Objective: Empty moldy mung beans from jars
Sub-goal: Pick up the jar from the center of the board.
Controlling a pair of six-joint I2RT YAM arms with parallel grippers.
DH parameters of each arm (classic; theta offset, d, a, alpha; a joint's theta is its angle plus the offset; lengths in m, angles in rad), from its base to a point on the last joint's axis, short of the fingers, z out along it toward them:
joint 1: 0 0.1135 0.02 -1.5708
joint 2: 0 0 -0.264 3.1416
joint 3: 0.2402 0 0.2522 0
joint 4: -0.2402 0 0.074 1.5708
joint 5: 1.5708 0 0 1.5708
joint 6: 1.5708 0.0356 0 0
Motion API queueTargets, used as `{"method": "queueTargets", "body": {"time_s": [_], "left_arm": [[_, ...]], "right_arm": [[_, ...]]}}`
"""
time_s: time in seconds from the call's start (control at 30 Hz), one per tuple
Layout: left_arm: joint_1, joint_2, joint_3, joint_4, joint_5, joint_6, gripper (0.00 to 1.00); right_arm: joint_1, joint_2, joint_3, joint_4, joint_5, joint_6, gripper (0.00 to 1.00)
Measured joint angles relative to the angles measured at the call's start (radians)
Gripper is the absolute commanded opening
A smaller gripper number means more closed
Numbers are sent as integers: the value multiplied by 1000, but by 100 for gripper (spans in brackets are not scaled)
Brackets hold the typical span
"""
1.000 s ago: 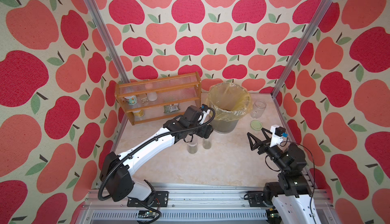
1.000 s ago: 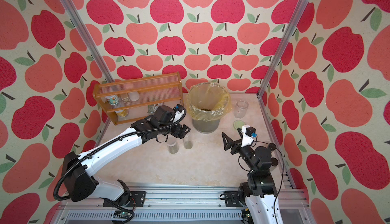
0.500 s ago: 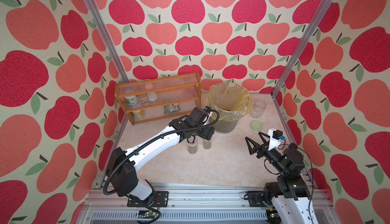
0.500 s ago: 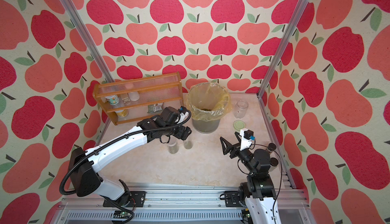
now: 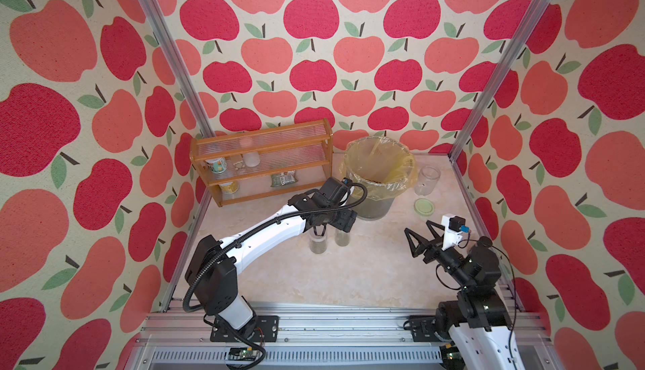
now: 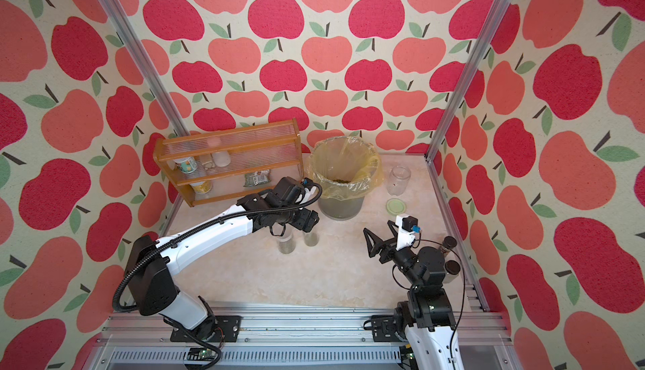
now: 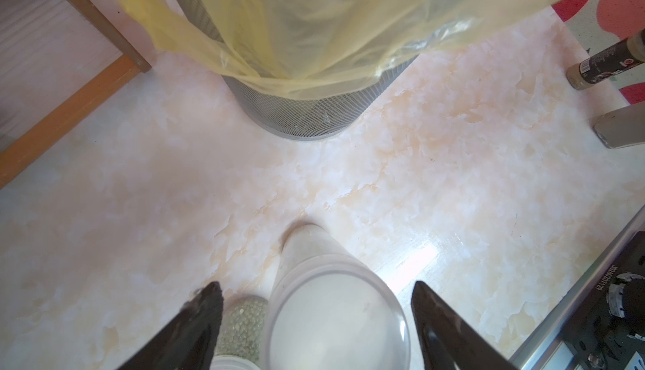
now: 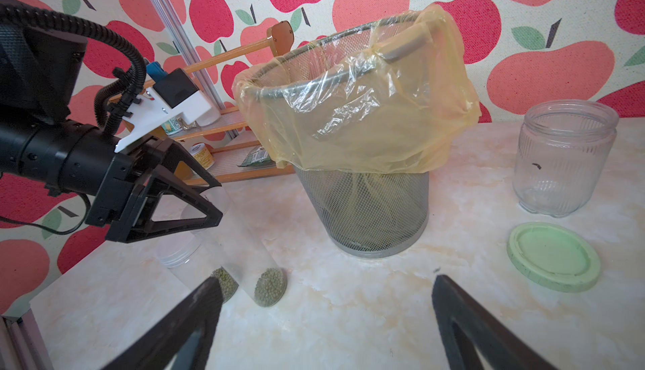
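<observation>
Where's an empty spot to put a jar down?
The widest bare patch is the table between the two bean jars and the front rail. Another lies between those jars and the right tool. Crowded around the bin: the left tool over the jars, the wide jar and lid.

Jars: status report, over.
Left pincer open, straddling the tall jar, no grip. Right pincer open, empty. Mung beans in tall and short jar; wide jar empty, lid off. Short jar crowds one finger.
</observation>
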Motion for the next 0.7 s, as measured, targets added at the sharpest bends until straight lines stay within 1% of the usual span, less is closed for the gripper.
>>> {"method": "queueTargets", "body": {"time_s": [0.2, 0.3, 0.63, 0.7], "left_arm": [[0, 17, 11, -1, -5, 4, 84], [0, 33, 22, -8, -5, 7, 79], [0, 51, 26, -31, -5, 19, 78], [0, 51, 26, -31, -6, 23, 75]], "right_arm": [[0, -3, 0, -3, 7, 0, 96], [0, -4, -1, -7, 15, 0, 96], [0, -22, -15, -23, 46, 0, 96], [0, -24, -15, -28, 51, 0, 96]]}}
